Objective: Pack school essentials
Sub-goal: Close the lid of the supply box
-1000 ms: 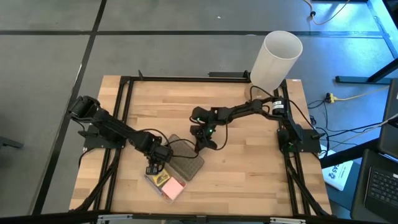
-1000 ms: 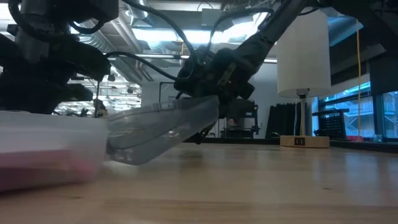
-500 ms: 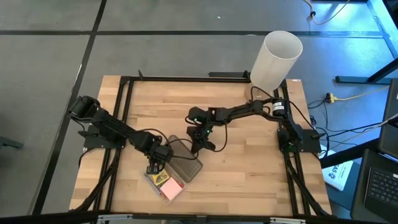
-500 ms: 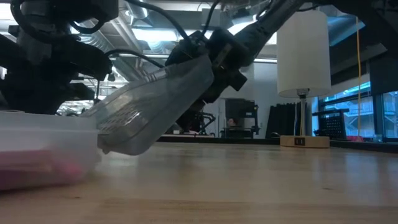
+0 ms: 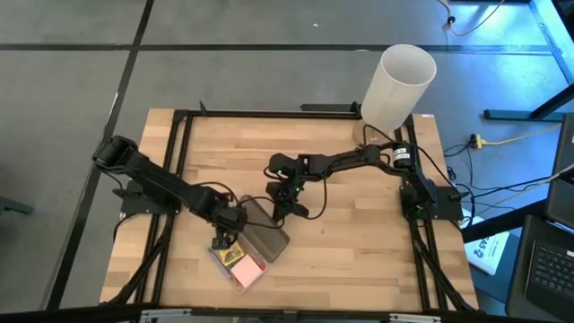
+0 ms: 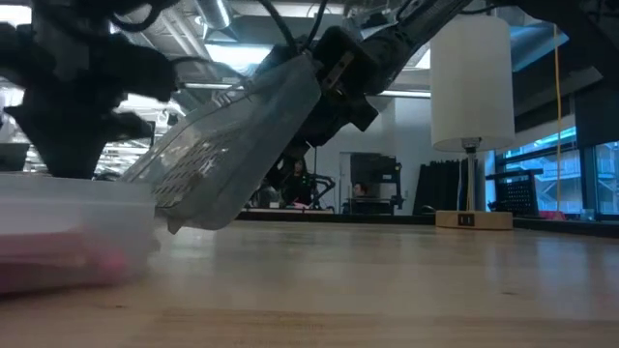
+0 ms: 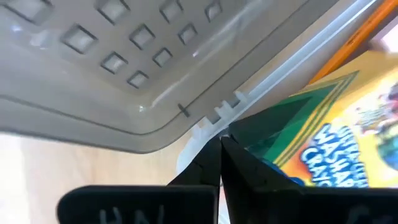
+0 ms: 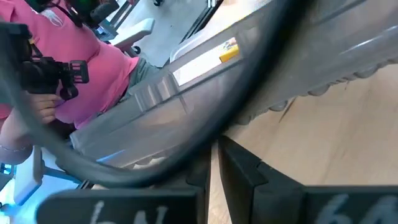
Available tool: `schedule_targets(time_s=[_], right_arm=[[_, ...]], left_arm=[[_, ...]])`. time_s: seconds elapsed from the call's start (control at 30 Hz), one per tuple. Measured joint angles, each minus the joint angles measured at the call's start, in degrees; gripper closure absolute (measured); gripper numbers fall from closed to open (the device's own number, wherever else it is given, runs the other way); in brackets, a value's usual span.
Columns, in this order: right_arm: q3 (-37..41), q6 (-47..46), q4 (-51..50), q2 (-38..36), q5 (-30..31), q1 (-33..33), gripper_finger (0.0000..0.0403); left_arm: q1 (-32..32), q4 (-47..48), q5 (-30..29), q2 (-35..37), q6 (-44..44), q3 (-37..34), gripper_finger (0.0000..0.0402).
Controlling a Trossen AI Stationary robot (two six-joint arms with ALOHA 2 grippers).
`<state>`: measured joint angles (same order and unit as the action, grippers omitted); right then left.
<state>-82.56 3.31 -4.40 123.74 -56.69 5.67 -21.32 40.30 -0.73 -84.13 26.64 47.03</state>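
Wooden planks make up the worktop (image 5: 359, 242), with a black frame around it. At its far right corner stands a tall white lamp (image 5: 398, 87). Near the front left lies a clear box (image 5: 235, 266). Inside it sit a pink pad (image 5: 252, 271) and a green-yellow crayon box (image 5: 231, 257), and an orange pencil (image 7: 353, 32) lies beside the crayon box. The grey dotted lid (image 6: 237, 145) is tilted up over the box, with its low edge at the box. The right gripper (image 5: 279, 201) has its fingers closed on the high edge of the lid. The left gripper (image 5: 224, 242) sits just over the crayon box with its fingers pressed together, holding nothing. A person in a pink shirt (image 8: 87, 74) shows in the room behind.
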Motion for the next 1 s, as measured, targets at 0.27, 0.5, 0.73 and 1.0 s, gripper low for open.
schedule_targets(time_s=[0.27, 0.5, 0.73, 1.0], right_arm=[[0.0, -0.1, 0.2, 0.0, 0.0, 0.0, 0.0368], [-1.6, 0.2, 0.4, 0.0, 0.6, -0.7, 0.0368], [-5.2, 2.0, -0.1, 0.0, 4.6, -2.2, 0.0368], [-9.3, 3.4, -0.2, -0.1, 10.3, -4.5, 0.0368]], left_arm=[[0.0, 0.4, -1.4, 5.8, 0.0, 0.0, 0.0400], [-0.2, 1.1, -1.6, 11.8, -0.1, 0.0, 0.0400], [-0.2, 1.1, -1.7, 21.0, 0.0, 0.0, 0.0401], [-0.2, 1.3, -2.8, 34.5, -0.4, 0.0, 0.0401]])
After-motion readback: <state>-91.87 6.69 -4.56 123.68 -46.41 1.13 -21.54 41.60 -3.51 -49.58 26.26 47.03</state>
